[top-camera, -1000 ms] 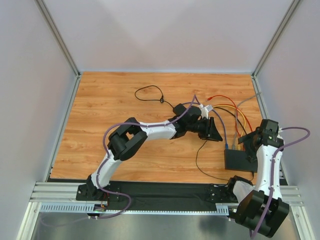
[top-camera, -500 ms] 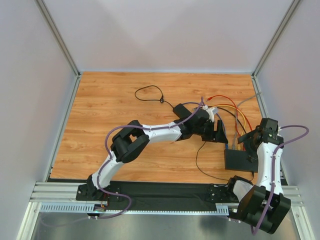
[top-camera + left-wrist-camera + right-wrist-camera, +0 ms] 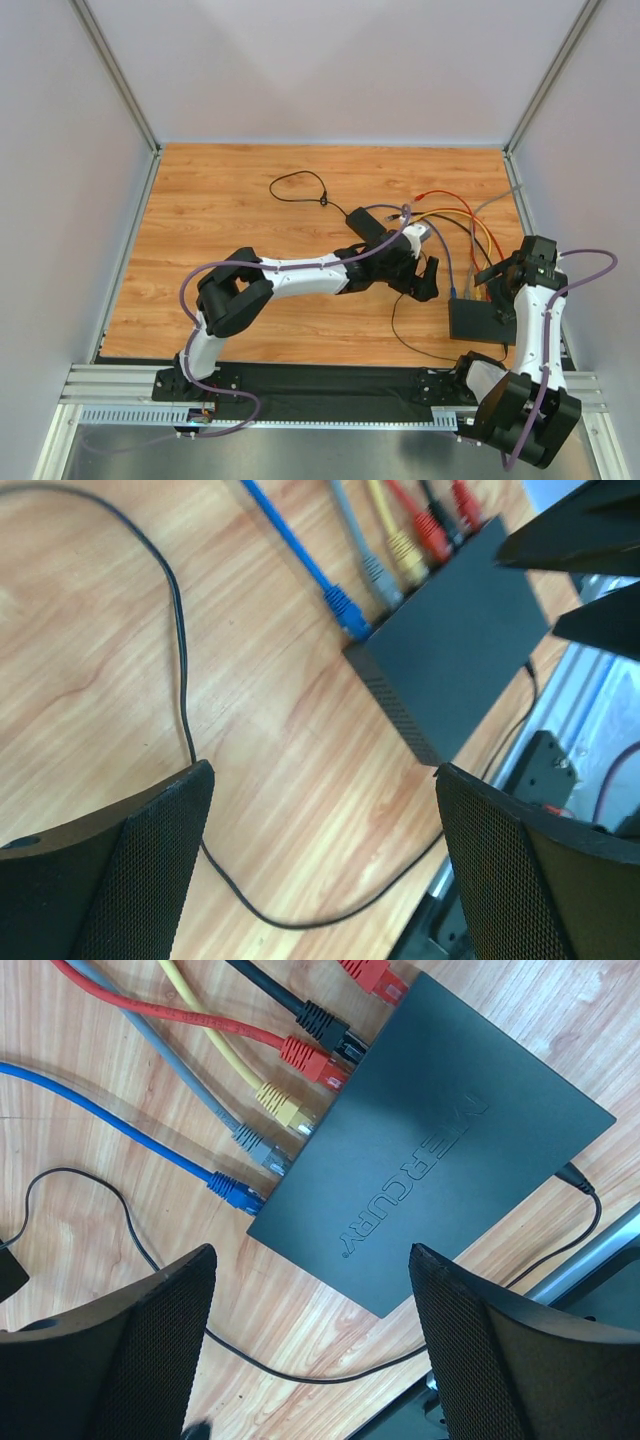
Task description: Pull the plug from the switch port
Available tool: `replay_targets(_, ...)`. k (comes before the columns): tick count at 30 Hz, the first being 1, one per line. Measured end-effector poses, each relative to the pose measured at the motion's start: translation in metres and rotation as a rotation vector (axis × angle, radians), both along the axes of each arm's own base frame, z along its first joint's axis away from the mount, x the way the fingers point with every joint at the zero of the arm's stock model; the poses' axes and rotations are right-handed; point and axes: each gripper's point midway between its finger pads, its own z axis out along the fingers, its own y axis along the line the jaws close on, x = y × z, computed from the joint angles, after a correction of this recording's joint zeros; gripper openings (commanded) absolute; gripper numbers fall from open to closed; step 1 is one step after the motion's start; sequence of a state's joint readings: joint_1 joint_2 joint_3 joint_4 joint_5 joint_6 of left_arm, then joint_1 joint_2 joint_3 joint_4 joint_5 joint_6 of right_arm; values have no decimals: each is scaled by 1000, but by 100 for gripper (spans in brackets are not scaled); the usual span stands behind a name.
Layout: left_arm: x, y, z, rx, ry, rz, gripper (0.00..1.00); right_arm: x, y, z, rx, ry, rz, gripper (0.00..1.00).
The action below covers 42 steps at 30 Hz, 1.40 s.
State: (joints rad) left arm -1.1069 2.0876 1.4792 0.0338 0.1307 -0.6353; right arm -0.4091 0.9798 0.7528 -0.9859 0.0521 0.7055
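Left gripper point(image 3: 320, 805): fingers spread apart, nothing between them. The switch point(image 3: 455, 650) lies beyond the right fingertip on the wooden table point(image 3: 250, 720). A thin black cord point(image 3: 180, 650) runs past the left fingertip.

Right gripper point(image 3: 312, 1270): fingers spread apart, empty, with the switch's near corner beyond the gap. The blue plug point(image 3: 235, 1190) sits at the switch's socket edge, beyond the left finger.

Top camera looks steeply down from high, far off; both wrist cameras hang close, facing down — all share the switch point(image 3: 478, 318).
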Motion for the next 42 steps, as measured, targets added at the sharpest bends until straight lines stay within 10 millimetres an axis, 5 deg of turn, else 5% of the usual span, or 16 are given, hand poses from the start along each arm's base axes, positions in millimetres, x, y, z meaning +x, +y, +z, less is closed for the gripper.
replay_targets(6,3,-15,53,-99,-40,-10,99,1,1,2,0,-12,2,80)
replay_targets(11,2,-47,76,-208,95,-36,73,-1,-1,3,-15,-9,4,81)
replay_targets(19,-8,-53,21,-170,436,53,67,-3,-6,5,-46,-13,-1,80)
replay_targets(24,-7,-54,19,-158,541,133,67,-4,-10,4,-62,1,-27,79)
replay_targets(28,-3,-62,19,-176,600,180,56,-6,-14,1,-75,24,-43,76)
replay_targets(42,6,-54,-31,-85,619,239,54,-10,-45,0,-179,108,-122,80)
